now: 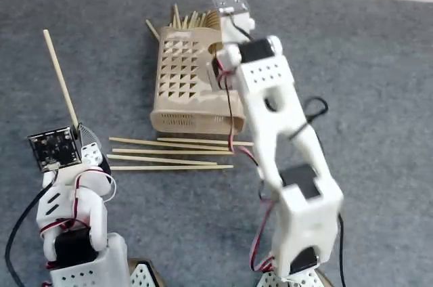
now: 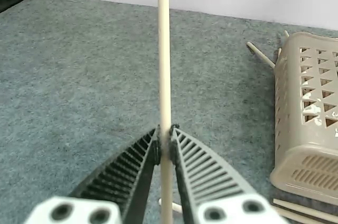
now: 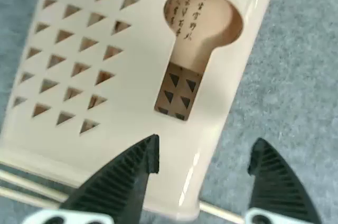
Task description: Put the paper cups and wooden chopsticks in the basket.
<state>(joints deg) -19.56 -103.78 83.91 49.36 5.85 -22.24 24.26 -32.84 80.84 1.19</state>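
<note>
High view: the basket (image 1: 189, 91) sits toward 12 o'clock. Loose chopsticks (image 1: 172, 153) lie just at its 6 o'clock. The left gripper (image 1: 84, 139), near 8 o'clock, has open carpet (image 1: 379, 63) around it.
Left wrist view: the jaws are clenched on a held chopstick (image 2: 164, 49) near one end. It looks light, stiff and slim, and likely to pivot, so a mid-length hold would steady it.
Right wrist view: the right gripper (image 3: 205, 147) is released and gaping, close over the basket. What seems to be a paper cup (image 3: 203, 23) shows inside, through the basket's wall.

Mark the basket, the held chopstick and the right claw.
basket (image 1: 177, 77), high view, perforated side wall.
held chopstick (image 2: 164, 60), left wrist view, mid-shaft.
right claw (image 3: 206, 152), right wrist view, midway between its tips.
</note>
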